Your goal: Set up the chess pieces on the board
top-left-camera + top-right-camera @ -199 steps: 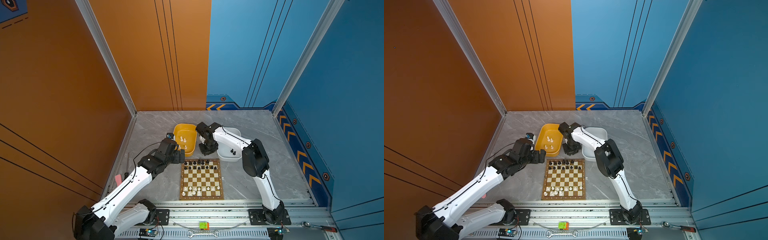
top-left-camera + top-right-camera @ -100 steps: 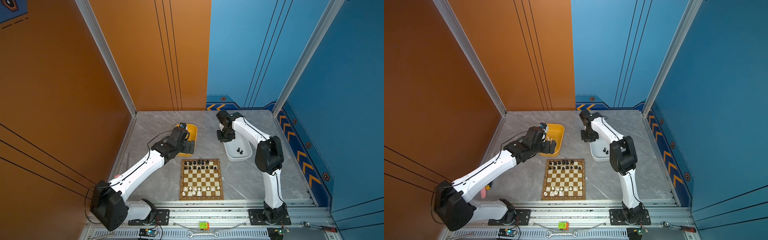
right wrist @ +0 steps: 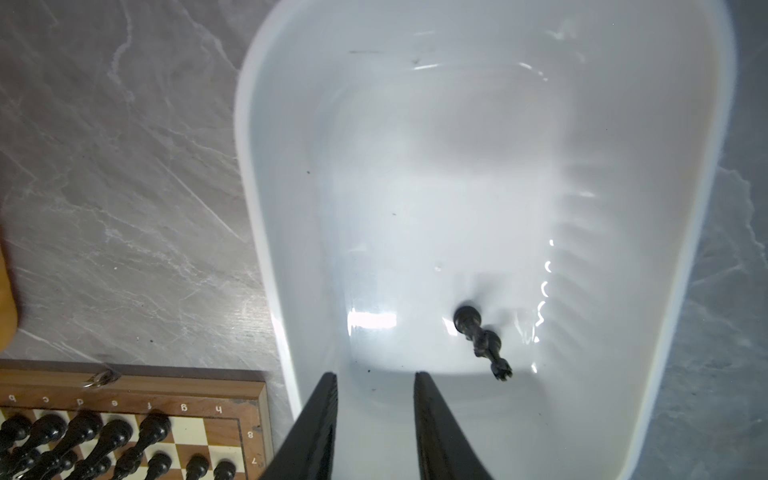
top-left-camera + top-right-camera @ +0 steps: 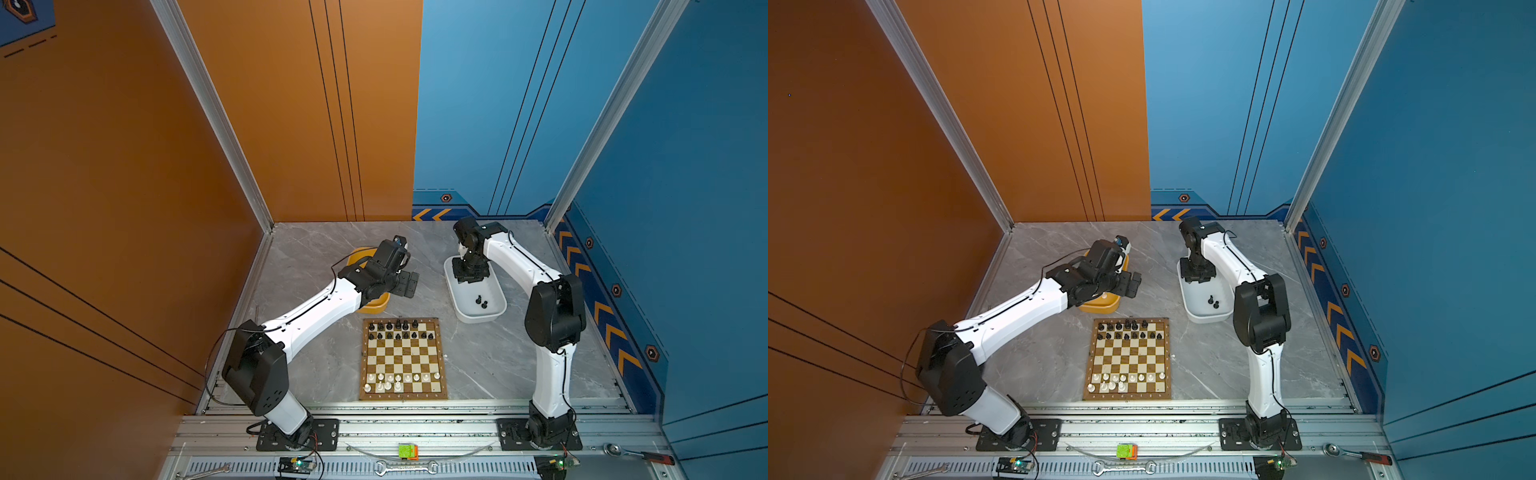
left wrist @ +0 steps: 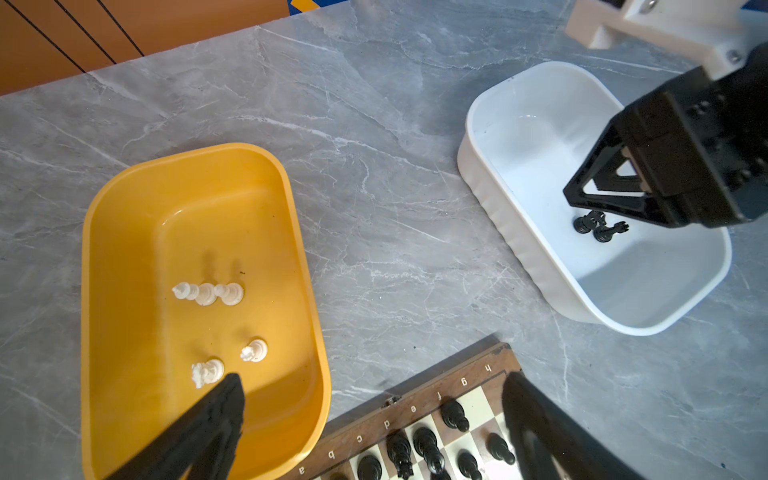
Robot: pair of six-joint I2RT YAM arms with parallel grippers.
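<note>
Since the earlier frames the right gripper (image 4: pixel 469 272) has left the board's far edge and now hangs over the far end of the white tub (image 4: pixel 478 321). The left gripper (image 4: pixel 405 284) has swung from the board's corner to a spot above the table (image 4: pixel 478 365), just beside the yellow tub (image 4: pixel 374 308).

Right gripper (image 3: pixel 374 374): jaws partly apart, nothing between them. Two black chess pieces (image 3: pixel 482 340) lie on their sides, touching each other, on the tub floor. They lie beyond the fingertips and off to one side of the gap, not within it. In both top views they sit at the tub's end nearest the board (image 4: pixel 402 397), apart from the gripper.

Left gripper (image 5: pixel 372 379): jaws spread wide, empty. Cream pieces (image 5: pixel 208 293) lie in the yellow tub, one close to a fingertip.

Board: black rows (image 4: pixel 401 330) on the far side, cream rows (image 4: pixel 399 380) on the near side, with some squares still vacant.
</note>
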